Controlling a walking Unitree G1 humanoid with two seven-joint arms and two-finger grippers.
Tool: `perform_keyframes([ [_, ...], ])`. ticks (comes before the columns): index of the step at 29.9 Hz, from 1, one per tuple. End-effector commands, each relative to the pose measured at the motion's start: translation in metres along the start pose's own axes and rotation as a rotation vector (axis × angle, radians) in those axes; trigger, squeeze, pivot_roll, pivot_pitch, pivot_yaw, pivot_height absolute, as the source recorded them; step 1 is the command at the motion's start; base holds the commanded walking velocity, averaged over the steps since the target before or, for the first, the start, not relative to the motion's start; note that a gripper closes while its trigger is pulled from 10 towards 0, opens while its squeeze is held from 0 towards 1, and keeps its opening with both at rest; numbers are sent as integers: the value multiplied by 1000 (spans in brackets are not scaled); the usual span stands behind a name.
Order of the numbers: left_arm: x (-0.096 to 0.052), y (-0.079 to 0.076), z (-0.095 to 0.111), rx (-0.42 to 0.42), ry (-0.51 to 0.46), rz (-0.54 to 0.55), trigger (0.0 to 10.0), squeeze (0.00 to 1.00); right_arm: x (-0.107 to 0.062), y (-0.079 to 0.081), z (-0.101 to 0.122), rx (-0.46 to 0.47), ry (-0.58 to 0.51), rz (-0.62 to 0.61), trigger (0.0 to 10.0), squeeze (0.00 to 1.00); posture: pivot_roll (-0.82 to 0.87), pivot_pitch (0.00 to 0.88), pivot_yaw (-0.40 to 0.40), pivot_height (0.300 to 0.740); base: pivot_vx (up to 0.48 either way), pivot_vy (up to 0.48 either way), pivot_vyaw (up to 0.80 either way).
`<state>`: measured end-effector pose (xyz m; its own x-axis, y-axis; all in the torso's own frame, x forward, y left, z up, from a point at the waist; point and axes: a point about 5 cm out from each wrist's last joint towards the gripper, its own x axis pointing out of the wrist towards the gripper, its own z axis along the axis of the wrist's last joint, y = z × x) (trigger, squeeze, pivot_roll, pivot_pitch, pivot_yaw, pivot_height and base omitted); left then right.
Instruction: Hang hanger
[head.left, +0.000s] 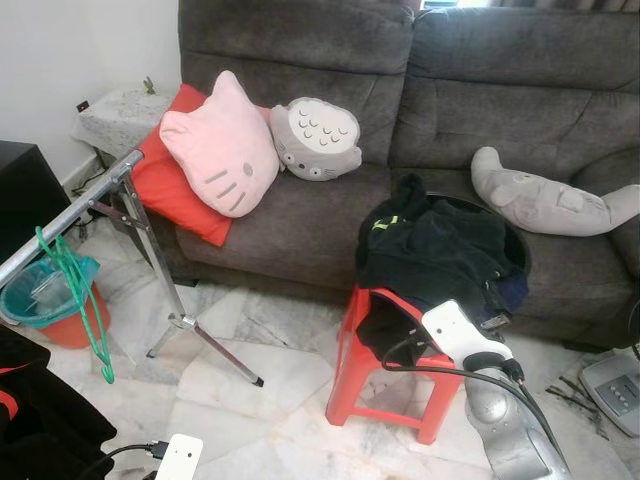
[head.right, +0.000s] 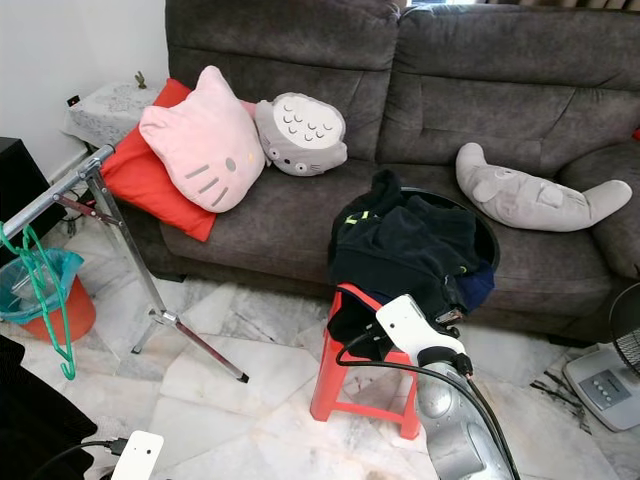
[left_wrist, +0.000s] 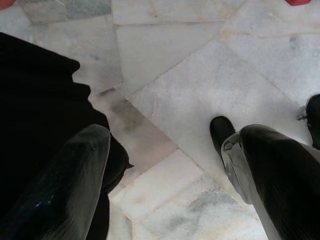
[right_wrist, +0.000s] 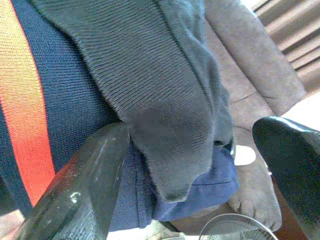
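Green plastic hanger (head.left: 78, 300): hooked on the slanted silver metal rack rail (head.left: 62, 222), so seemingly hung.
Right gripper (right_wrist: 200, 185): fingers apart, against the dark laundry heap (head.left: 440, 250), gripping nothing.
Left gripper (left_wrist: 165, 185): fingers apart, idle above the marble floor (left_wrist: 200, 75).

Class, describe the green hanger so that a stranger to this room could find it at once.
Start at the grey sofa, then look to the robot's left to the slanted metal rack pole. The green hanger dangles from it, the one thin green wire shape above the teal basin.
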<state>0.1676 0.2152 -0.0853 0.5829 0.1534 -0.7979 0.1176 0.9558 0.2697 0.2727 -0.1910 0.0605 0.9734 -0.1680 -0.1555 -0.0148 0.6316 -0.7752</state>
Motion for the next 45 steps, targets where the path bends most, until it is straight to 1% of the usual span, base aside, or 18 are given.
perform_keyframes([
  [1,-1,-1,-8,-7,31,2,10000,0,2,2,2,2,-1,21,10000,0,-16,0,-38,740,0,0,0],
  [5,-1,-2,-8,-7,31,2,10000,0,2,2,1,6,1,25,10000,0,-16,0,-38,740,0,0,0],
  [10,-2,-2,-8,-10,32,4,10000,0,2,9,5,12,-15,72,10000,0,-14,0,-41,740,0,0,0],
  [15,-2,-2,-8,-12,31,8,10000,0,5,6,8,18,-35,48,10000,0,-14,0,-41,740,0,0,0],
  [22,-2,-2,-8,-14,31,8,10000,0,7,5,12,29,-57,47,10000,0,-16,0,-42,740,0,0,0],
  [29,-2,-2,-9,-14,33,8,10000,0,6,1,11,32,-64,31,10000,0,-16,0,-42,740,0,0,0],
  [32,-2,-1,-9,-15,34,9,10000,0,3,2,9,30,-59,42,10000,0,-8,0,-44,740,0,0,0],
  [38,-2,0,-9,-14,34,9,10000,0,-8,3,1,17,-33,81,10000,0,-11,0,-42,740,0,0,0],
  [40,-2,0,-8,-13,33,8,10000,0,-12,1,-3,10,-20,89,10000,0,-11,0,-42,740,0,0,0],
  [45,-1,0,-8,-12,31,7,10000,0,-13,-4,-6,1,-10,67,10000,0,-14,0,-40,740,0,0,0],
])
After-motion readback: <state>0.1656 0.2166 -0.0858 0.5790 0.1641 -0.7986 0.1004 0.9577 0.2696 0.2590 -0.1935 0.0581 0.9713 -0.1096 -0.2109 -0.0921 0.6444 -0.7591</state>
